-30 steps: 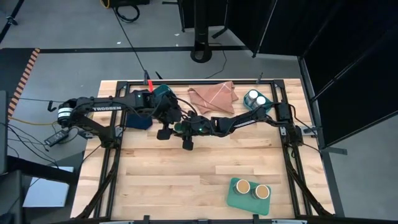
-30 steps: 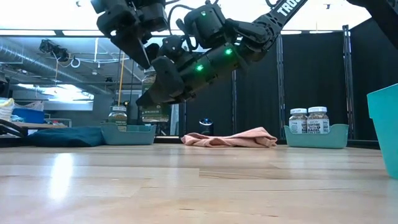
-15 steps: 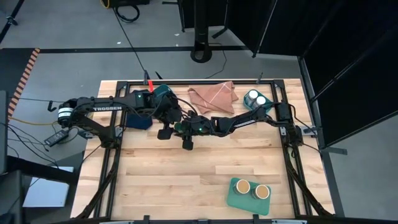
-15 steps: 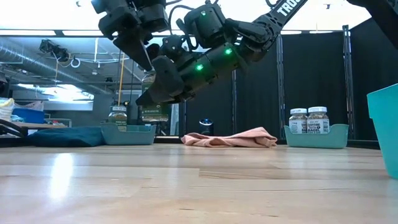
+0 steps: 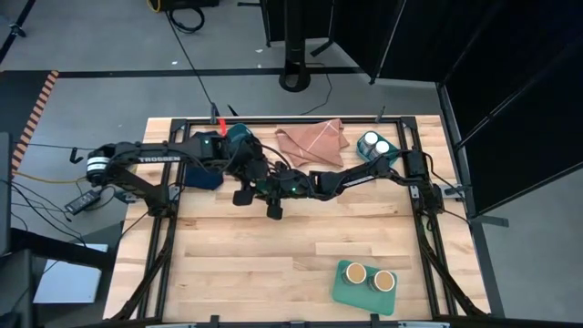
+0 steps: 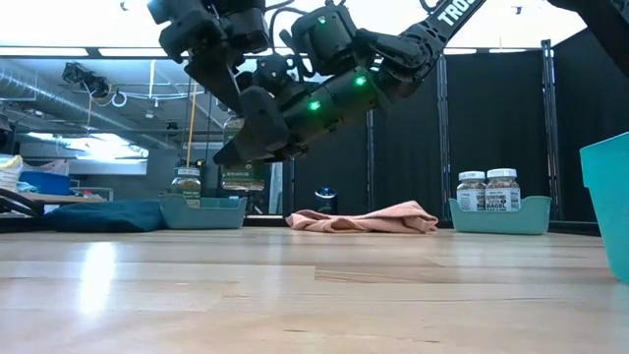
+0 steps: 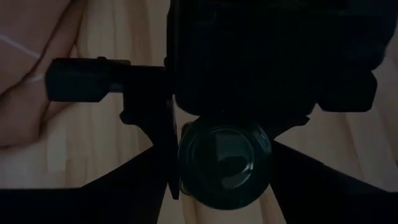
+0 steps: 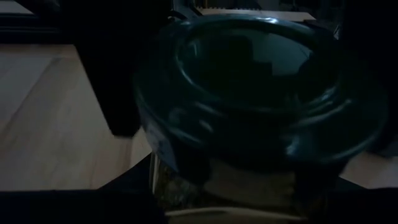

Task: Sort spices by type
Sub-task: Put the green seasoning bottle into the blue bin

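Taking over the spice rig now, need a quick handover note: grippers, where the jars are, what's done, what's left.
Right gripper: shut on a green-lidded jar, held in the air over mid-table.
Left gripper: right at that same jar, which looks like a handover.
Done: two white-lidded jars are in the back-right bin. Two tan-topped jars are on the green tray. One jar is in the back-left bin.
Left: probably finish the handover and put the held jar in the back-left bin.
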Tool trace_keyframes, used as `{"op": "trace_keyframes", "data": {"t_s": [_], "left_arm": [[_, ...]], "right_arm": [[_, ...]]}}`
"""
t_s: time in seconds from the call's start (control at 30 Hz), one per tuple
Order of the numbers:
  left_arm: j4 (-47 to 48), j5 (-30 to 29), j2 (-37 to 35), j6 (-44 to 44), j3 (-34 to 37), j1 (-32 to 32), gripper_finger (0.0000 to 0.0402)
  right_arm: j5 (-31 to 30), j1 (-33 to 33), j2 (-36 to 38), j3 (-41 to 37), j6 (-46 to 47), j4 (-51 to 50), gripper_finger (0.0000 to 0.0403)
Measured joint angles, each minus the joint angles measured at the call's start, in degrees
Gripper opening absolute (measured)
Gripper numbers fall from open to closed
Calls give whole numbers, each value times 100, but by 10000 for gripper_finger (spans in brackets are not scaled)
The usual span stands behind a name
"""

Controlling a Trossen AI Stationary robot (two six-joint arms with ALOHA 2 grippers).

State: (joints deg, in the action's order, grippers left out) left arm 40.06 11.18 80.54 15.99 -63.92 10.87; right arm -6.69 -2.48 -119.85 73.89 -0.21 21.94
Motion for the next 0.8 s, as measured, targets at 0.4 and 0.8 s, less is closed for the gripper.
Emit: {"op": "trace_keyframes", "data": {"t_s": [0.4,0.8], "left_arm": [[43,-134,36,-22,-2,-20,214],[29,-305,44,-180,-2,-14,211]], "right_arm": [[10,0,0,2,-11,-16,203],[-273,0,0,17,109,-76,277]]}}
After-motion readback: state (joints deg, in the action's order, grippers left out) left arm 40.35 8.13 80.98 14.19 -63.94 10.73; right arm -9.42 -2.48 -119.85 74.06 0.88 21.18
